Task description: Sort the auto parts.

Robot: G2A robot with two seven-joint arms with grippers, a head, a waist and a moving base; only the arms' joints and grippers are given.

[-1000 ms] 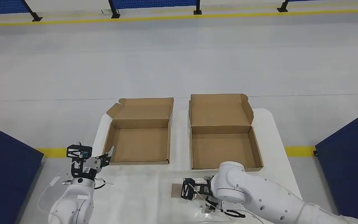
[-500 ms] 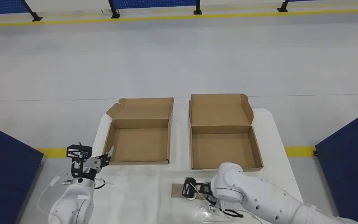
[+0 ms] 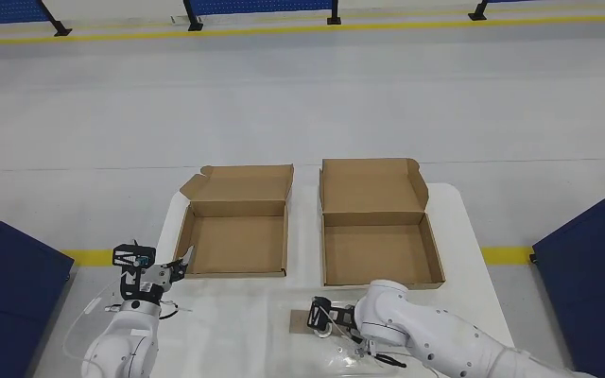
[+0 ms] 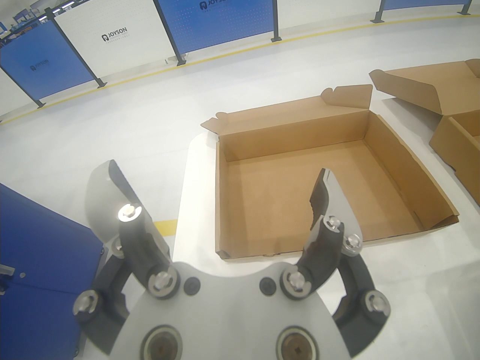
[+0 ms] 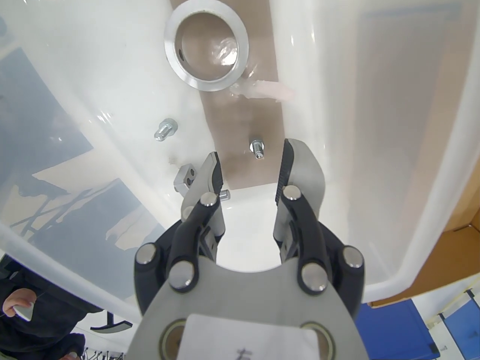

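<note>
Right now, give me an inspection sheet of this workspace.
Surface: white table.
Job's things: left box and right box open, empty; clear bin holds metal ring, bolt, second bolt, small block.
Clutter: brown card beneath the bin.
Grippers: left pincer open beside left box; right pincer open inside bin by second bolt.
Cables: black at right wrist, thin white by left gripper.
Surroundings: blue panels, yellow floor line.
</note>
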